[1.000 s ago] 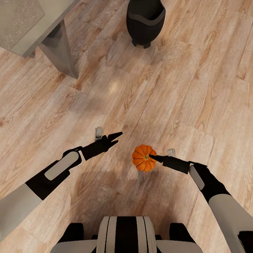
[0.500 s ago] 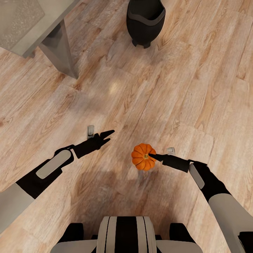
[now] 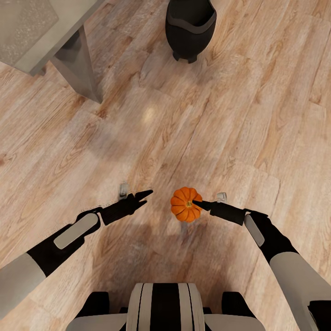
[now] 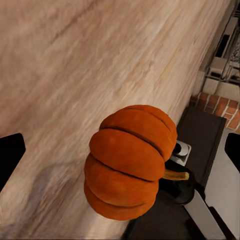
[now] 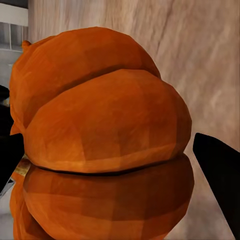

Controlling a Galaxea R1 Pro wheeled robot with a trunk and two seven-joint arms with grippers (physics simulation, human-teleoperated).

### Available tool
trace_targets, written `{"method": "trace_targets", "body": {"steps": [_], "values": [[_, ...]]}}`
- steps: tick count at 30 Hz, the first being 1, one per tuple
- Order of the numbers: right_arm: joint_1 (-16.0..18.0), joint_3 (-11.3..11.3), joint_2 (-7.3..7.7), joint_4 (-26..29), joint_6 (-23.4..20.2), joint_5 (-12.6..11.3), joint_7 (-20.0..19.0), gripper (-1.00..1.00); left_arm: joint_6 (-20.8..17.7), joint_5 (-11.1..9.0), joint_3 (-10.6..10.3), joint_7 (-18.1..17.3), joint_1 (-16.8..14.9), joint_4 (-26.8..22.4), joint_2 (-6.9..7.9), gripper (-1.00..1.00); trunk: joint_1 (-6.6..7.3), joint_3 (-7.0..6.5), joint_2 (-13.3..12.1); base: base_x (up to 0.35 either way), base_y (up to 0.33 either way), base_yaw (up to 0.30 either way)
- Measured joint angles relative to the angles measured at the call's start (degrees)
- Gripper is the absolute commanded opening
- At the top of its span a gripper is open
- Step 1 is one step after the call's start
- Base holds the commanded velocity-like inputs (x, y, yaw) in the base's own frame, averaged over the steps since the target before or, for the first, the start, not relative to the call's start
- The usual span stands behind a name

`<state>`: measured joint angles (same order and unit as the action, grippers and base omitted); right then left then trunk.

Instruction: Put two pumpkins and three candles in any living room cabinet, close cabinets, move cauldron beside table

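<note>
An orange ribbed pumpkin (image 3: 184,211) hangs a little above the wooden floor, and a faint shadow lies under it. My right gripper (image 3: 196,202) is shut on the pumpkin from its right side, near the stem. In the right wrist view the pumpkin (image 5: 105,135) bulges between the two dark fingers. My left gripper (image 3: 146,195) is open and empty, a short gap to the pumpkin's left, fingers pointing at it. The left wrist view looks straight at the pumpkin (image 4: 127,165). The black cauldron (image 3: 190,25) stands on the floor far ahead. The candles and the cabinet are out of view.
The glass-topped table (image 3: 32,27) with a grey slab leg (image 3: 78,64) stands at the far left. Open wooden floor (image 3: 184,124) stretches between my arms and the cauldron. My base (image 3: 165,308) is at the near edge.
My left arm swung left, then came back toward my base and closer to the pumpkin. The right gripper carried the pumpkin slightly left.
</note>
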<state>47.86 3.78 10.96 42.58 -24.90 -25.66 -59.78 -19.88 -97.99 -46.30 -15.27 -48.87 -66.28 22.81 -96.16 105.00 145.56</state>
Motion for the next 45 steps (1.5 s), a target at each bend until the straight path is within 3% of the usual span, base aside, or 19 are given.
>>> {"method": "trace_targets", "body": {"steps": [11, 18, 20, 21, 22, 23, 45], "values": [[-0.29, 0.0, 0.02, 0.34, 0.47, 0.09, -0.09, -1.0, -0.06, 0.01, -3.57, -0.63, 3.59, 2.22, 0.58, 1.0, 0.0, 0.0, 0.0, 0.0, 0.0, 0.0], [-0.48, 0.27, 0.03, 0.84, 0.48, 0.41, -3.71, -1.0, -0.07, 0.0, -3.71, -0.64, 4.57, 2.13, 0.63, 1.0, 0.0, 0.0, 0.0, 0.0, 0.0, 0.0], [-0.49, 0.28, 0.13, 1.39, 0.85, 1.15, 6.28, -1.0, -0.07, 0.0, -3.7, -0.63, 4.58, 2.11, 0.66, 1.0, -0.01, 0.0, 0.0, 0.0, 0.0, 0.0], [-0.48, 0.23, 0.1, 1.96, 0.66, 0.91, 8.68, -1.0, -0.07, 0.0, -3.7, -0.66, 4.58, 2.12, 0.66, 1.0, 0.0, 0.0, 0.0, 0.0, 0.0, 0.0], [-0.58, 0.33, -0.03, 5.41, -0.08, -0.18, 16.6, -1.0, -0.07, 0.02, -3.73, -0.73, 4.56, 2.15, 0.64, 1.0, 0.0, -0.01, 0.0, 0.0, 0.0, 0.0], [-0.58, -0.25, 0.06, 5.69, 0.45, 0.47, 18.08, -1.0, -0.07, 0.01, -3.69, -0.74, 4.59, 2.11, 0.67, 1.0, 0.0, 0.0, 0.0, 0.0, 0.0, 0.0], [-0.67, 0.35, 0.02, 6.11, 0.04, 0.34, 18.4, -1.0, -0.07, 0.01, -3.71, -0.72, 4.57, 2.14, 0.66, 1.0, 0.0, 0.0, 0.0, 0.0, 0.0, 0.0]]}}
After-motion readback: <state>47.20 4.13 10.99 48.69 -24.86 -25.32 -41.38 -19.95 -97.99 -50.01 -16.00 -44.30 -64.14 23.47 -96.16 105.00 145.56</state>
